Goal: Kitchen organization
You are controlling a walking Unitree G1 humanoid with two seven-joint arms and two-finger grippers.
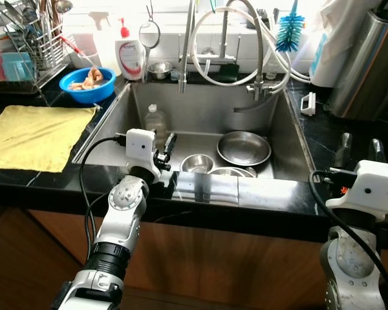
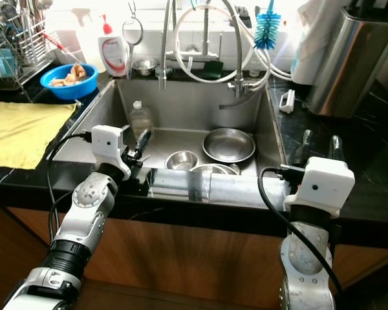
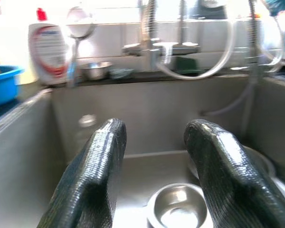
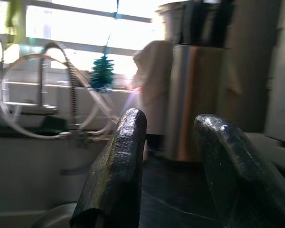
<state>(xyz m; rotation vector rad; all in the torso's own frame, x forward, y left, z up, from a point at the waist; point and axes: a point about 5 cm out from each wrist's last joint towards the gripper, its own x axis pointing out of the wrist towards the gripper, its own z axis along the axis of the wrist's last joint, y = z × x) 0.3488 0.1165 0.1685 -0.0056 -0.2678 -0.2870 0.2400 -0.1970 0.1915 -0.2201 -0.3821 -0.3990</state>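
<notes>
A steel sink lies straight ahead. Inside it are a wide steel bowl, a smaller steel bowl, a third bowl at the front wall, and a clear plastic bottle standing at the left. My left gripper hovers over the sink's front left corner, open and holding nothing; in the left wrist view the small bowl lies below its fingers. My right gripper is raised over the black counter right of the sink, open and holding nothing.
On the left counter lie a yellow cloth, a blue bowl of food, a dish rack and a soap bottle. Faucet hoses loop over the sink. A blue brush and a tall steel canister stand right.
</notes>
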